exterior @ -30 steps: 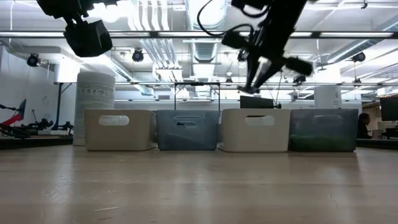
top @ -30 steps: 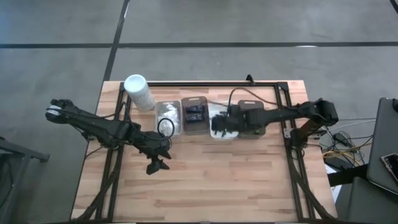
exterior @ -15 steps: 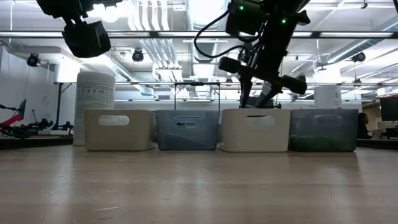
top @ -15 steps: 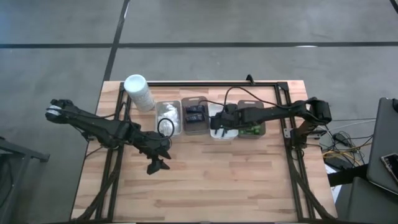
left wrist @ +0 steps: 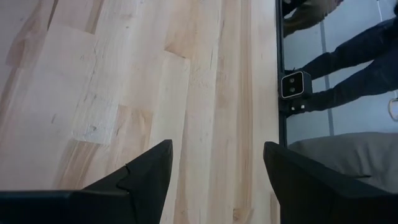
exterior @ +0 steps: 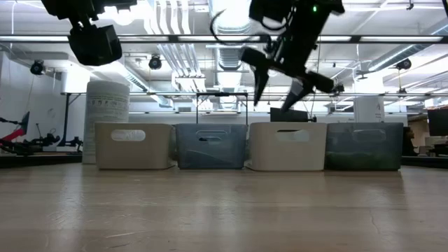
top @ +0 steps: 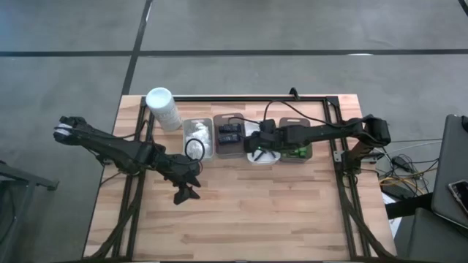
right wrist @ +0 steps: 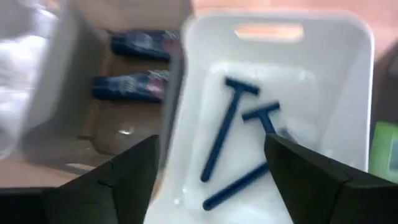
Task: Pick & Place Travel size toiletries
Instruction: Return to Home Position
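Razors lie together in the white bin, so nothing is left for me to carry. My right gripper hangs just above them, fingers spread and empty, clear of the rim for the pull-back home. My left gripper, also spread, waits over bare table.

Both arms stretched inward, grippers with fingers apart.
The left gripper hangs at the end of its angled arm, fingers parted. The right gripper is held raised on a nearly straight arm, fingers spread wide.
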You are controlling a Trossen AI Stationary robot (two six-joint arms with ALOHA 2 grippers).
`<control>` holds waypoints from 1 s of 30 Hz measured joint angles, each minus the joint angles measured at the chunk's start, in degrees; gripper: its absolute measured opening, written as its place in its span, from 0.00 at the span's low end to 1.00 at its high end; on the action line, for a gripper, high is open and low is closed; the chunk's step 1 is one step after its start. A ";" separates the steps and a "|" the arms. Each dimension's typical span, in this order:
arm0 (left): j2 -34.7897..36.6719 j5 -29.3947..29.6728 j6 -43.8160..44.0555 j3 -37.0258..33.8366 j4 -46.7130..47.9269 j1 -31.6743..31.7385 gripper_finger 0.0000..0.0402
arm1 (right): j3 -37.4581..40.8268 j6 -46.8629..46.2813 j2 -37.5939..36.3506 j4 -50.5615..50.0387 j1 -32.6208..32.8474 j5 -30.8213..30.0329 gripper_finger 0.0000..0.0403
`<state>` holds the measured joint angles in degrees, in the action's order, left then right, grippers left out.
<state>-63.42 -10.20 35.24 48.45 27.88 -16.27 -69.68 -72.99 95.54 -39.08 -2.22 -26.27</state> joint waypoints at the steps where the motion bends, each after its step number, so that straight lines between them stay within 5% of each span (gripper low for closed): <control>1: 0.00 0.00 0.44 0.00 0.00 0.00 0.64 | -0.80 1.23 -0.09 -0.15 0.52 -1.33 0.71; 8: 0.00 -0.39 2.47 0.00 0.00 0.00 0.64 | -8.51 16.16 -0.43 -1.27 4.20 -3.60 0.79; 23: 0.00 -1.31 4.76 0.00 -3.64 0.02 0.64 | -24.37 38.77 -0.69 0.69 8.28 23.38 0.90; 30: 2.78 -7.87 -1.36 0.04 -13.51 4.29 0.64 | -18.89 38.04 -4.45 5.08 9.12 24.96 0.90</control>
<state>-60.64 -18.06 33.88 48.49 14.37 -11.98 -88.58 -34.94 91.09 -33.99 6.90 -1.32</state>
